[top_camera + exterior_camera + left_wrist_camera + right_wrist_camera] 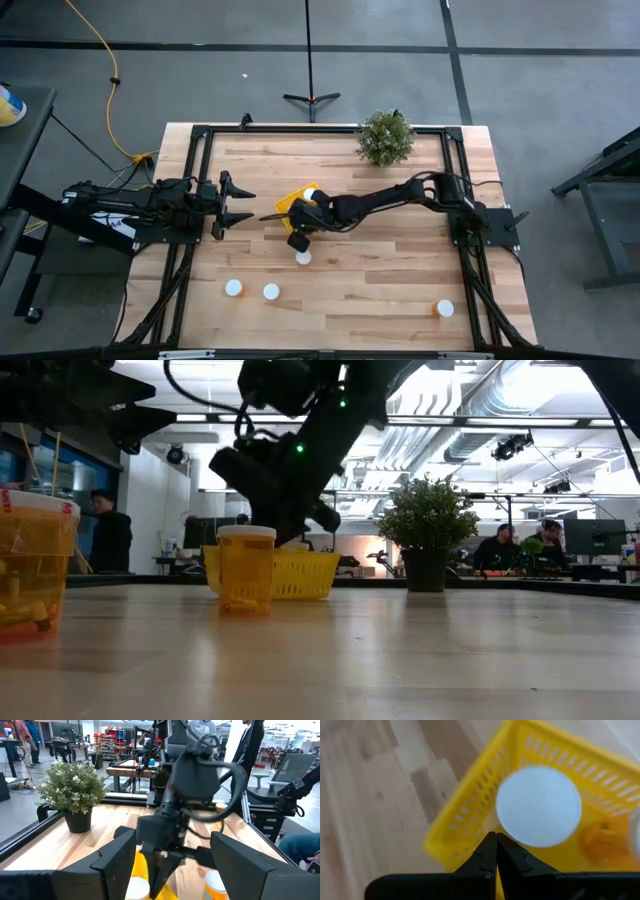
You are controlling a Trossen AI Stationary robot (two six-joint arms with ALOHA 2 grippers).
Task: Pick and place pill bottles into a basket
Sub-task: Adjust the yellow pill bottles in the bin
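Note:
The yellow basket [293, 204] stands at the table's middle and holds a white-capped pill bottle [538, 805], also visible from above [311, 193], and a second orange bottle [605, 837]. My right gripper [496, 845] is shut and empty, pointing down over the basket's wall [300, 225]. Three bottles stand on their bases nearer the front: one close to the basket [303, 257] and two at the front left [233, 288] [271, 291]. A further one [444, 308] stands at the front right. My left gripper [236, 201] is open and empty, left of the basket.
A green potted plant [385, 138] stands at the table's far edge, right of the basket. In the low view a bottle [245, 568] stands in front of the basket [300, 574], and another [30, 565] stands close at the left. People sit in the room behind.

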